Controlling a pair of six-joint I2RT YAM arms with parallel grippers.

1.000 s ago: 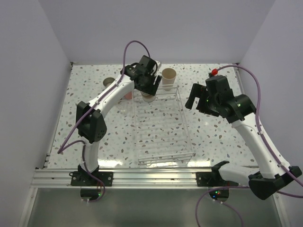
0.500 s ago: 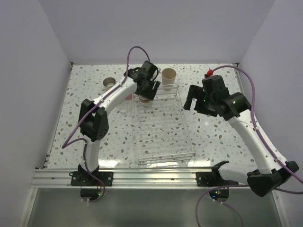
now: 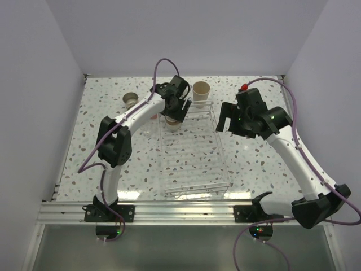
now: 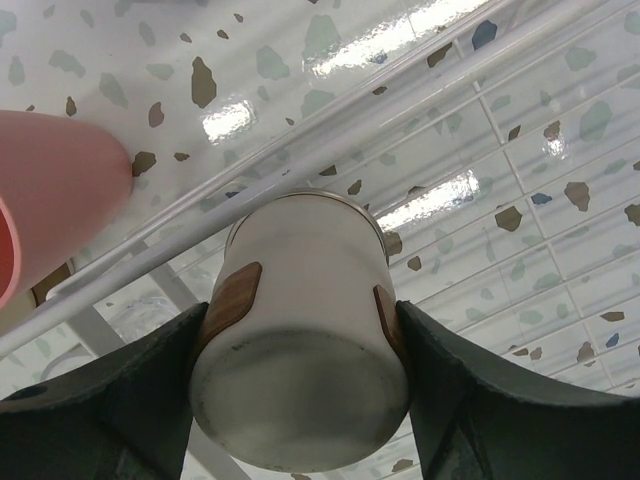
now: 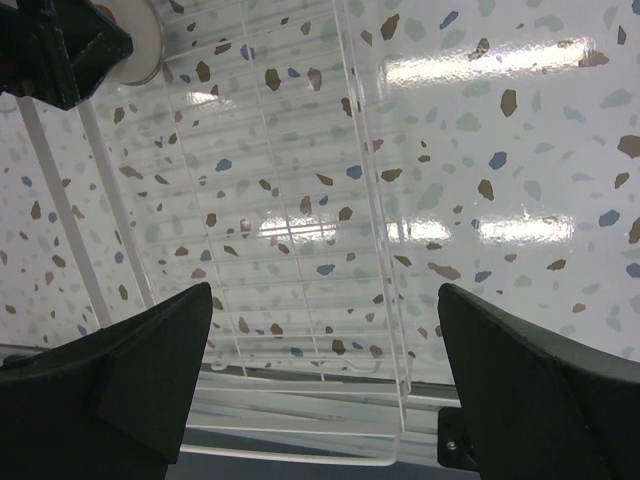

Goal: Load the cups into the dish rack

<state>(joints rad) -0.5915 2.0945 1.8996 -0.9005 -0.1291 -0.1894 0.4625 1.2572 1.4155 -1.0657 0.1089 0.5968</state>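
My left gripper [image 3: 175,108] is opening around a brown-grey cup with a cream base [image 3: 174,121] over the far left corner of the dish rack [image 3: 223,153]. In the left wrist view the cup [image 4: 305,300] points its base at the camera, the fingers [image 4: 150,400] are at both its sides, and the rack's wires [image 4: 520,130] lie below. A coral-red cup [image 4: 50,210] lies just outside the rack rim. A beige cup [image 3: 201,92] stands behind the rack, and another brown-grey cup [image 3: 131,100] stands far left. My right gripper [image 3: 225,119] hangs open and empty over the rack's right side [image 5: 372,200].
The rack's clear right wall [image 5: 400,330] runs between my right fingers [image 5: 150,350]. The left gripper with the cup's cream base [image 5: 135,45] shows at the top left of the right wrist view. White walls enclose the speckled table [image 3: 259,158] on three sides.
The left gripper has moved down with the cup, over the rack's far left corner. The right arm has shifted slightly left and down, over the rack's right side.
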